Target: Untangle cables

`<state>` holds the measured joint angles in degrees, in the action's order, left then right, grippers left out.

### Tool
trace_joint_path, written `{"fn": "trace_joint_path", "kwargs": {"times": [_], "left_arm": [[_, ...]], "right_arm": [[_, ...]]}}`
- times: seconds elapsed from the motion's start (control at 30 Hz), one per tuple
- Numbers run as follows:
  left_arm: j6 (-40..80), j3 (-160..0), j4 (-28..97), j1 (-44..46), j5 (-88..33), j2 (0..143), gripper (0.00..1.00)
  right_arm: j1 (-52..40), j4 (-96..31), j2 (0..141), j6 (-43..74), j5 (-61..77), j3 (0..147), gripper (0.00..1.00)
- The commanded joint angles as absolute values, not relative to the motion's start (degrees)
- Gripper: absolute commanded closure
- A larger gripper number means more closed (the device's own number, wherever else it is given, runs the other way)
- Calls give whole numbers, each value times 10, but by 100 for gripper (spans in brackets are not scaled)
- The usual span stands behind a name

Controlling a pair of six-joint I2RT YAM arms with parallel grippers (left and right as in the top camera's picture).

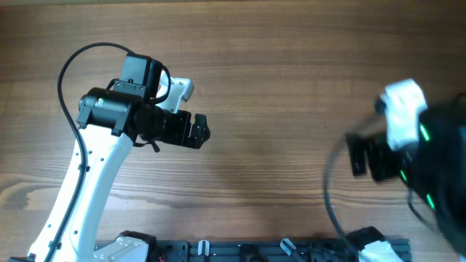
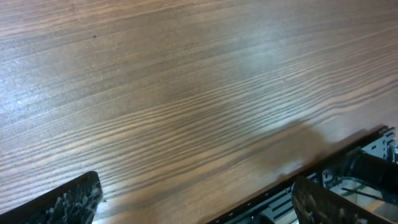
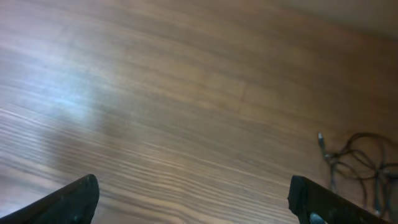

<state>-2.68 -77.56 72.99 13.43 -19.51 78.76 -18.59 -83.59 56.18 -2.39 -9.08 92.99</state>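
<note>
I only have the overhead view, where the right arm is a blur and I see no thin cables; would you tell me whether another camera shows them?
Observer: Yes, the right wrist view shows the cables in a loose black tangle on the table, at the picture's right edge.
Operator: Is the right gripper on them?
Observer: No. The right gripper is open and empty, and the tangle lies off to one side of it, not in its opening.
Operator: And the left side?
Observer: The left gripper is open too, and its view shows only bare table in front of it, no cables.
</note>
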Motion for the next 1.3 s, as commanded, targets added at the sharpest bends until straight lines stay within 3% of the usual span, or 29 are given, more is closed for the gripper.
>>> {"fn": "trace_joint_path", "kwargs": {"times": [0.0, 0.3, 0.47, 0.63, 0.8, 1.27], "left_arm": [[-27, -776, 728, 134, -194, 789, 0], [-27, -776, 729, 134, -195, 789, 0], [-27, -776, 729, 134, -195, 789, 0], [-27, -776, 729, 134, -195, 789, 0], [-27, -776, 734, 134, -194, 789, 0], [-27, -776, 729, 134, -194, 789, 0]], "right_arm": [[-197, -875, 468, 12, -142, 933, 0], [-197, -921, 266, -19, -106, 931, 0], [-197, -921, 256, -4, 54, 916, 0], [-196, -906, 256, -221, 218, 768, 0], [-183, -707, 232, -255, 266, 654, 0], [-179, -99, 94, -238, -15, 261, 0]]}}
